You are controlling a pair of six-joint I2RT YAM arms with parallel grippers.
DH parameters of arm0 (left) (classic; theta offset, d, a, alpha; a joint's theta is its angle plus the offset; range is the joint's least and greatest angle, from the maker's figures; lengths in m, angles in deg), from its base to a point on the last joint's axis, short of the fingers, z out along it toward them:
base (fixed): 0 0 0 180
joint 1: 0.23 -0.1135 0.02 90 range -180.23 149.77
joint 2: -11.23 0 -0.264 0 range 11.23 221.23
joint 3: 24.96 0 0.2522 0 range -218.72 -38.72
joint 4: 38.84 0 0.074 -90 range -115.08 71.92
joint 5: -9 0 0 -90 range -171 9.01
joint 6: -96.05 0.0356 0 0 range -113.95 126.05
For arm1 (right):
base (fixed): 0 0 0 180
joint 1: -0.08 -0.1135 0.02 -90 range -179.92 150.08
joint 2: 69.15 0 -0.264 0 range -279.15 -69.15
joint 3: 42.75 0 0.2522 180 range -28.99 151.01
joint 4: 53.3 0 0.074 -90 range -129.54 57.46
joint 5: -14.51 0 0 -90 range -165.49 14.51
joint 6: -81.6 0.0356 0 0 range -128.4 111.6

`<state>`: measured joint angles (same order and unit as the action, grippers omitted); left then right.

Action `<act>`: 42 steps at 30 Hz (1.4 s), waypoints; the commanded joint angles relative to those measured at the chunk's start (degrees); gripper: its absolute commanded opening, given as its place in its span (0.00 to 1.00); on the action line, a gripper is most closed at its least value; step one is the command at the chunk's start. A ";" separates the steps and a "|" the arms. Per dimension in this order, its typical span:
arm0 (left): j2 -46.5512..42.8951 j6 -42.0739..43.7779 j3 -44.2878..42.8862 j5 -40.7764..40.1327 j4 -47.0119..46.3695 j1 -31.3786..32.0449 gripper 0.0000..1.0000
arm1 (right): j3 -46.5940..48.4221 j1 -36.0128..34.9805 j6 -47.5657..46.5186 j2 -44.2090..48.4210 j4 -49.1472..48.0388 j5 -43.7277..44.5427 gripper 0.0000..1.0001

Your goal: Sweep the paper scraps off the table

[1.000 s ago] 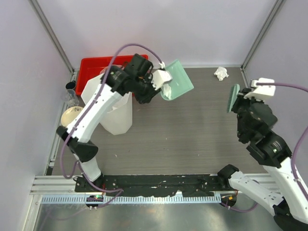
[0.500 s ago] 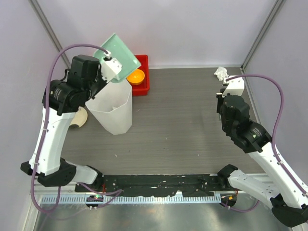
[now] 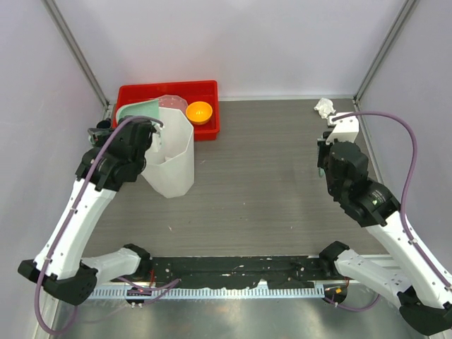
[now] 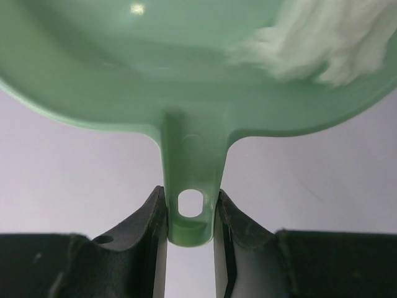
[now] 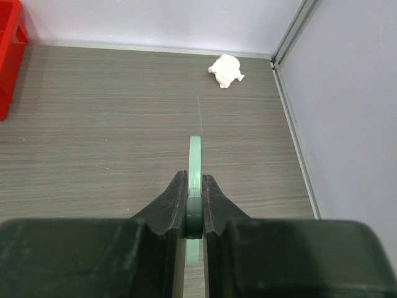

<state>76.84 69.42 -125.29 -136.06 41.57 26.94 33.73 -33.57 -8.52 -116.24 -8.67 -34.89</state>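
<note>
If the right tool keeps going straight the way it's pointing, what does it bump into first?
Probably bare table, then the back wall. The right tool, shut on a green brush, aims just left of the paper scrap, so it would likely slip past it; depth is unclear.

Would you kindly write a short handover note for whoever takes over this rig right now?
Left claw: shut on the dustpan handle, with the pan held at the rim of the bin. White paper lies in the pan, not yet tipped out.
Right claw: shut on the brush, over the right side of the table.
Done: the table looks swept apart from one scrap.
Left: one scrap sits at the far right corner. Empty the pan into the bin, then sweep that scrap up.
</note>
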 commanded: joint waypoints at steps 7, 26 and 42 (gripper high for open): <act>-7.95 35.75 12.30 -5.75 -21.99 -0.28 0.00 | 0.04 -0.10 -0.76 2.09 -3.36 -0.78 0.01; -5.33 38.43 2.52 -6.64 -42.46 -0.90 0.00 | 0.29 -0.10 -13.67 -0.89 -7.40 -7.99 0.01; 15.34 -28.37 -36.03 34.25 -1.91 -1.69 0.00 | 14.01 21.77 -38.02 -26.55 -31.10 -26.68 0.01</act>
<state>89.58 56.27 -157.22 -120.20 33.31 25.24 44.90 -17.96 -41.39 -139.75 -25.19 -52.37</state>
